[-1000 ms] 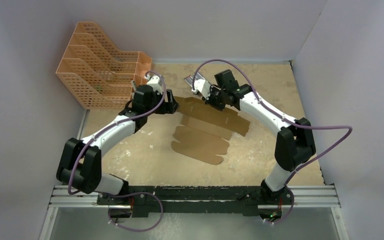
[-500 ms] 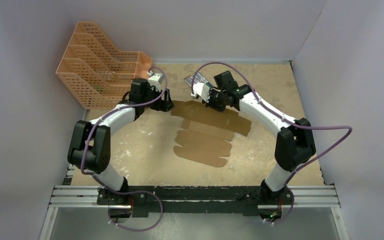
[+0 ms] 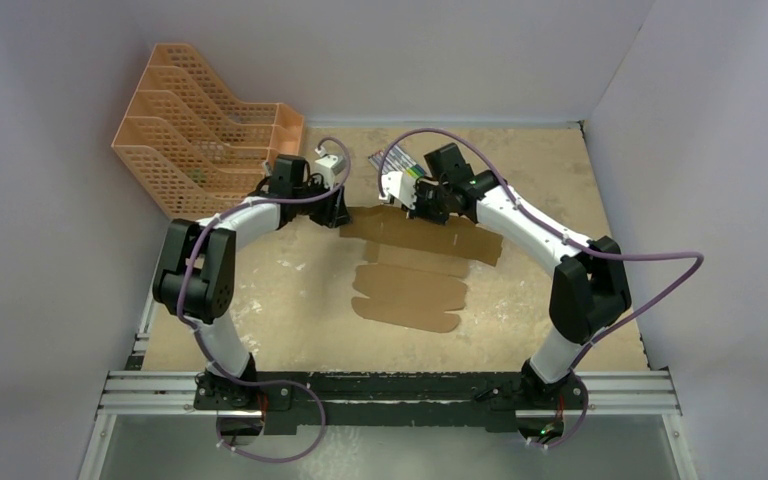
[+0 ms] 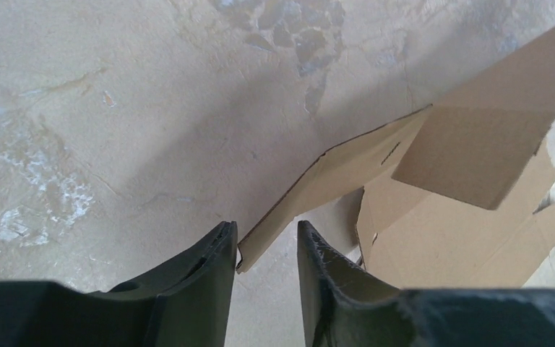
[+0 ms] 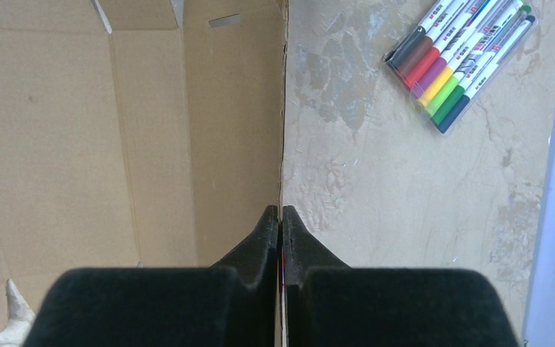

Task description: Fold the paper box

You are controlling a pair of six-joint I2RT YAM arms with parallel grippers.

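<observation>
The box (image 3: 410, 290) lies as a flat sheet on the table (image 3: 290, 300), middle to far side. The right gripper (image 5: 280, 213) is pinched tight on its far edge. The left gripper (image 4: 266, 238) stands narrowly parted, with a raised flap corner between its fingers, touching one. Markers (image 5: 462, 58) lie near the far edge, and a rack (image 3: 200, 140) fills the far-left corner.

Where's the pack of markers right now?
In the top view the marker pack lies near the far wall, just beyond the right gripper, right of the orange rack.
</observation>
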